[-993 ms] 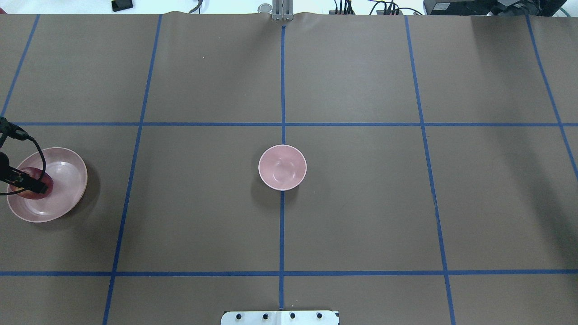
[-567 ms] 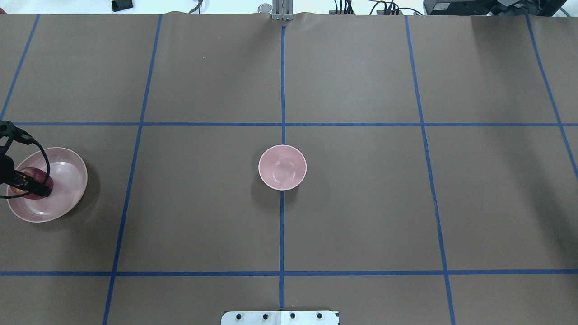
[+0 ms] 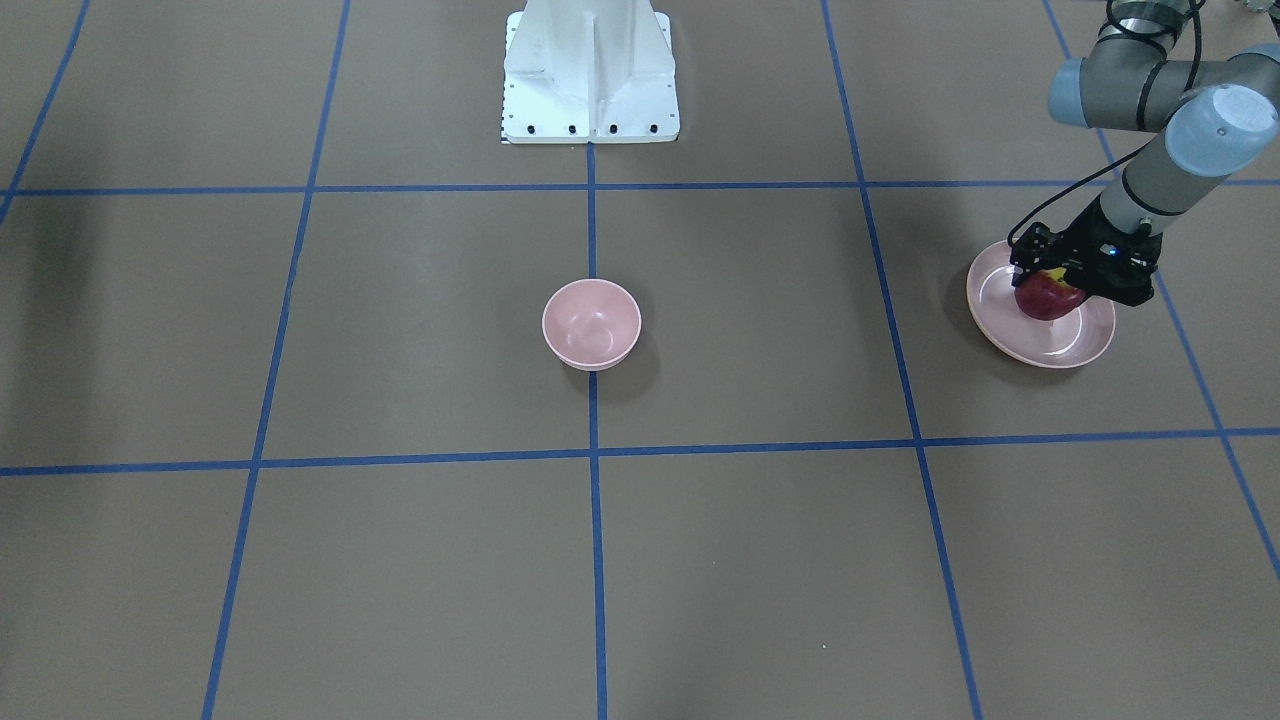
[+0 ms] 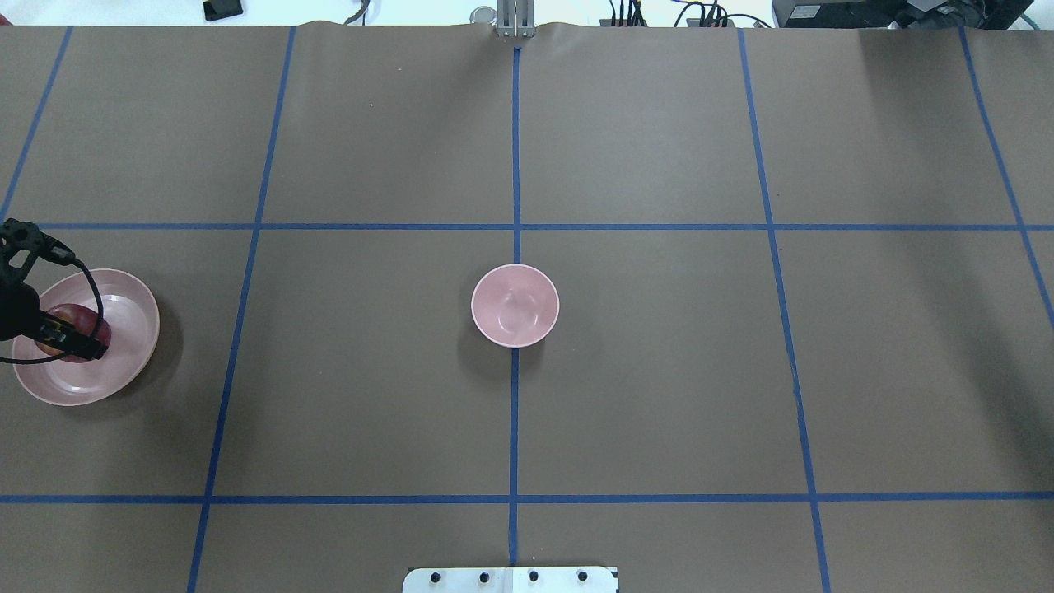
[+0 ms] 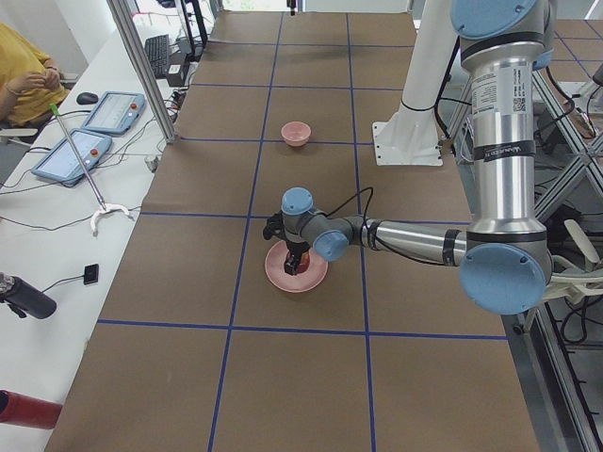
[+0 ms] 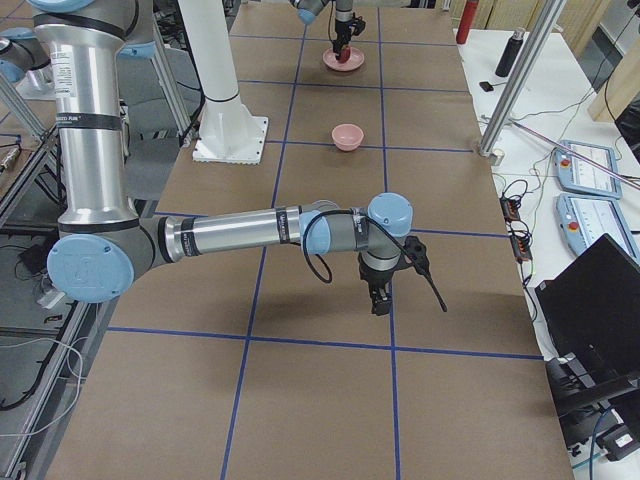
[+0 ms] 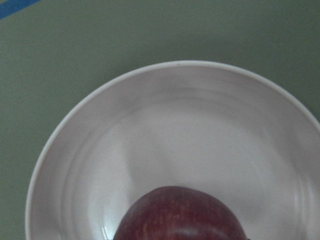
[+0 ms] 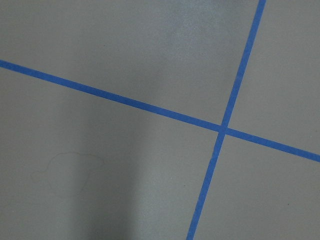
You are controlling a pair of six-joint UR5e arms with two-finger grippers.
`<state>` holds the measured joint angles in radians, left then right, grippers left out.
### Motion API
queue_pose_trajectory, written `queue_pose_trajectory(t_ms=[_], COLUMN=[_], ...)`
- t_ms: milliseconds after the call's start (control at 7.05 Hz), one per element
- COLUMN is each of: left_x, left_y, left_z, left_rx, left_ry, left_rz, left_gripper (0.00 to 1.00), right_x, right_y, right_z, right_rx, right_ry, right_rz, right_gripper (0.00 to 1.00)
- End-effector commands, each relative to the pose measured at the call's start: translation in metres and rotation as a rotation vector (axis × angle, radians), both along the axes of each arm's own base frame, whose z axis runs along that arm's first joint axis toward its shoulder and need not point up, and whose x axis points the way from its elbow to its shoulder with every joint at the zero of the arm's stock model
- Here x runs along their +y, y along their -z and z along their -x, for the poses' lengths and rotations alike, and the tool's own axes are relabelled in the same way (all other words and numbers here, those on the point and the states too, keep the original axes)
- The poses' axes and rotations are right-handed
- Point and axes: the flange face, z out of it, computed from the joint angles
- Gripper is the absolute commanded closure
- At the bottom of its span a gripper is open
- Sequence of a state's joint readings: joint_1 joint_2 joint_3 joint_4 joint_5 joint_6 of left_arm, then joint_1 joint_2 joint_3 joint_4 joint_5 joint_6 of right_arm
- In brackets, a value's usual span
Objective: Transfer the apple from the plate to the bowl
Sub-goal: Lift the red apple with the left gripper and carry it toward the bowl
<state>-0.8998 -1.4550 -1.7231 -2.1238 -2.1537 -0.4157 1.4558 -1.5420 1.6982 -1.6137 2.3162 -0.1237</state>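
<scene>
The apple is over the middle of the plate, dark red with a yellow-green patch on top, and the left hand has come down on it from above with a finger on either side, gripping it. The pictures do not settle whether the apple's underside touches the plate or sits just clear of it. In the left wrist view the fruit's red top fills the lower edge, with the plate's glossy pale pink floor and raised rim spread out behind it. The plate lies flat on the brown tabletop at the robot's far left; from overhead, only the black end of the left hand and a looping cable reach in from the edge of the view. The bowl stands upright with its open side up, well apart from the plate. It sits at the middle of the tabletop on the centre blue tape line, one of several that mark the surface into a grid. The robot's white base stands behind the bowl. The right hand hangs high over the tabletop at the opposite end, far from the plate and the bowl. It shows only in the side view, so whether it is wide or narrow cannot be told. Its wrist camera looks down on bare brown surface where two tape lines cross.
</scene>
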Motion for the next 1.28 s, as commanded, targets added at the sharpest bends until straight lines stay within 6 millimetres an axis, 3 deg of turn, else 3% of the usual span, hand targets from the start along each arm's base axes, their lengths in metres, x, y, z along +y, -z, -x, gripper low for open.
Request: queue_pose_trajectory(t_ms=[0,142,425,567,709,851,993,1134], left_x=[0.004,0.0,-0.049,-0.048,-0.043,-0.049,-0.052,-0.042], left_y=[0.058,0.094,0.206,0.266,0.338,0.388,0.42,0.437], left_z=[0.003,-0.002,-0.058,-0.108,-0.16,-0.194,-0.239,-0.286], left_rx=[0.079,0.087,0.094,0.086,0.09,0.098,0.082,0.05], left_ry=[-0.016,0.035,0.13,0.119,0.135,0.163,0.223,0.278], left_rz=[-0.034,0.018,0.145,0.208,0.293,0.351,0.379,0.363], left_gripper=[0.85,0.85,0.84,0.82,0.81,0.81,0.81,0.8], right_x=[0.001,0.004,0.004,0.005,0.006,0.006,0.005,0.005], right_y=[-0.001,-0.005,-0.005,-0.006,-0.008,-0.009,-0.009,-0.009], right_z=[0.0,-0.001,-0.001,-0.001,-0.001,-0.001,-0.001,-0.001], right_rx=[0.0,0.002,0.003,0.003,0.003,0.007,0.008,0.006], right_ry=[0.0,0.0,0.0,-0.001,-0.002,-0.002,-0.002,-0.002], right_rz=[0.002,0.008,0.01,0.012,0.016,0.019,0.017,0.018], right_gripper=[0.0,0.0,0.0,0.0,0.0,0.0,0.0,0.0])
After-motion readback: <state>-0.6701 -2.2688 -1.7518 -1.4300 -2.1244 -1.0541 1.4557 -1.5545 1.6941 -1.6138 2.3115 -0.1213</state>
